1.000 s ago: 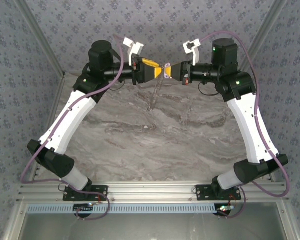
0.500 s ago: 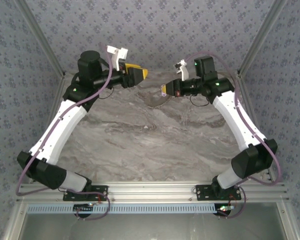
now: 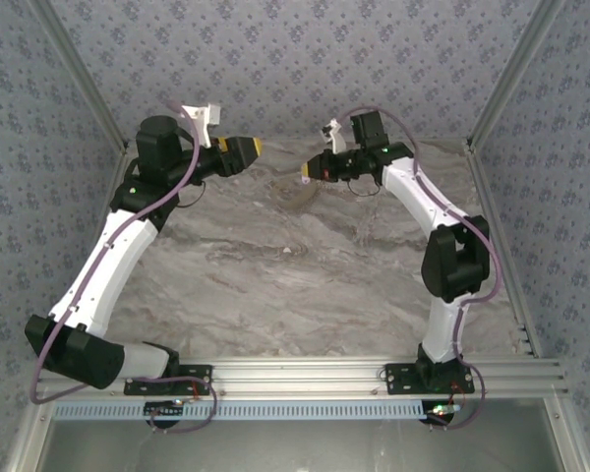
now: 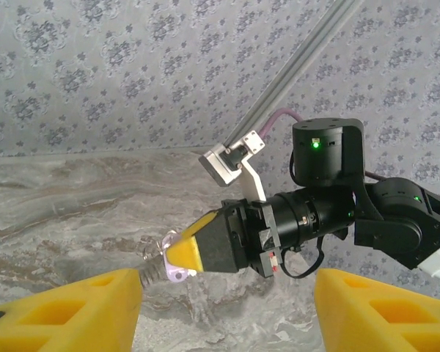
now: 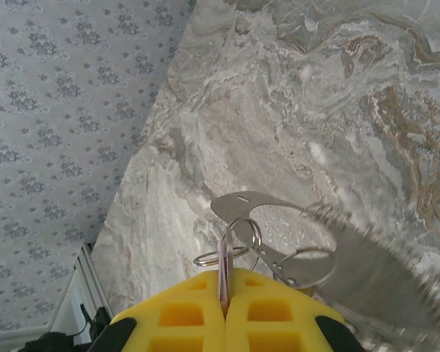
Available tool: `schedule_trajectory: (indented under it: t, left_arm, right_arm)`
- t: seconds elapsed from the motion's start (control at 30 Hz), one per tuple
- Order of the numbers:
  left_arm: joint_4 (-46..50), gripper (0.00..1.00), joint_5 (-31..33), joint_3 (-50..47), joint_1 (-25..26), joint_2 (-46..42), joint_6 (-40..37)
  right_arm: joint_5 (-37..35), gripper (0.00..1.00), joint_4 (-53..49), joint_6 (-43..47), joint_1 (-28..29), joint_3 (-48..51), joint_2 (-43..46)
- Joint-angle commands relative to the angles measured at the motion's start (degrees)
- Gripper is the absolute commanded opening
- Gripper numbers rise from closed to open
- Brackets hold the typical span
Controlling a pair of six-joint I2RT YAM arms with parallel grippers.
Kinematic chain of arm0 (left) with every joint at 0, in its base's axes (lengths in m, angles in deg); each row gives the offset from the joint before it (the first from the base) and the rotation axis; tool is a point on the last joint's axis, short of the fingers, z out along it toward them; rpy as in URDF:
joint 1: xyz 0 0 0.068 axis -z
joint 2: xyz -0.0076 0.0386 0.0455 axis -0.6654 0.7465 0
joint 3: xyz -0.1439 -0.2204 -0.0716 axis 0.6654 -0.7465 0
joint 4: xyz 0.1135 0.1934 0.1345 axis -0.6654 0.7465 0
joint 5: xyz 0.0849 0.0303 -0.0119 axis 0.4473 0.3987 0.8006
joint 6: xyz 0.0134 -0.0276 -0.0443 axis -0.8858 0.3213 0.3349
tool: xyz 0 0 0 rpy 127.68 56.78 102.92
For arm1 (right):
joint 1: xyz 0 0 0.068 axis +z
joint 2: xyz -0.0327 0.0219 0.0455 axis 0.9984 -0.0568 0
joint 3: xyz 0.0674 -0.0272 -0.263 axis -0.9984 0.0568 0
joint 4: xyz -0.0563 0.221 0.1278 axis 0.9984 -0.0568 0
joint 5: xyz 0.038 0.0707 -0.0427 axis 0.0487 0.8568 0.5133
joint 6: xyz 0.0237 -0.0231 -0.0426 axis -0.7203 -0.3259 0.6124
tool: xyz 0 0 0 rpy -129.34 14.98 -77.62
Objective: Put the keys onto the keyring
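Much wider apart than before: left gripper (image 3: 253,147) open; right gripper (image 3: 309,176) pinching key (image 5: 223,265).

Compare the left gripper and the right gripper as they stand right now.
The left gripper is open, yellow fingers spread wide; the right gripper has its yellow fingers shut. The left gripper holds nothing; the right gripper pinches a tiny lilac-headed key beside small metal rings. Both are raised over the grey marbled table, tips facing each other.

Mid-frame the right gripper (image 4: 177,255) pinches the lilac key (image 4: 163,270); left gripper (image 4: 226,293) jaws gape wide along the bottom edge.
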Motion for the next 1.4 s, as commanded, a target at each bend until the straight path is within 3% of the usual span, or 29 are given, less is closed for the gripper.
schedule_trajectory:
  t: [0.0,0.53,0.83,0.9,1.13,1.23,1.37]
  left_arm:
    - [-1.52,0.63,0.55,-0.69,-0.56,-1.77,0.82]
    - [-4.65,0.64,-0.89,-7.02,-1.2,-3.9,3.75]
    - [-5.06,0.64,-1.42,-13.13,-1.29,-8.86,4.92]
    - [-5.59,0.64,-1.21,-14.35,-1.29,-9.9,5.7]
    - [-6.43,0.7,0.7,-18.23,-1.24,-13.5,8.07]
    - [-6.11,0.76,1.89,-19.08,-1.2,-14.89,8.85]
    - [-3.07,0.89,4.71,-18.43,-1.06,-16.44,6.96]
  right_arm:
    - [0.19,0.0,2.4,-0.59,0.37,-2.47,-0.24]
    - [-7.26,0.0,21.96,-10.29,10.63,35.17,8.41]
    - [-11.57,0.0,27.98,-14.71,17.54,43.16,7.95]
    - [-11.56,0.12,27.99,-14.79,18.29,43.74,7.87]
    - [-7.82,0.79,22.44,-12.6,18.74,45.77,14.69]
    - [-6.85,0.98,17.14,-10.38,16.52,45.47,21.57]
    - [-6.65,1.0,8.76,-7.0,9.91,43.31,31.22]
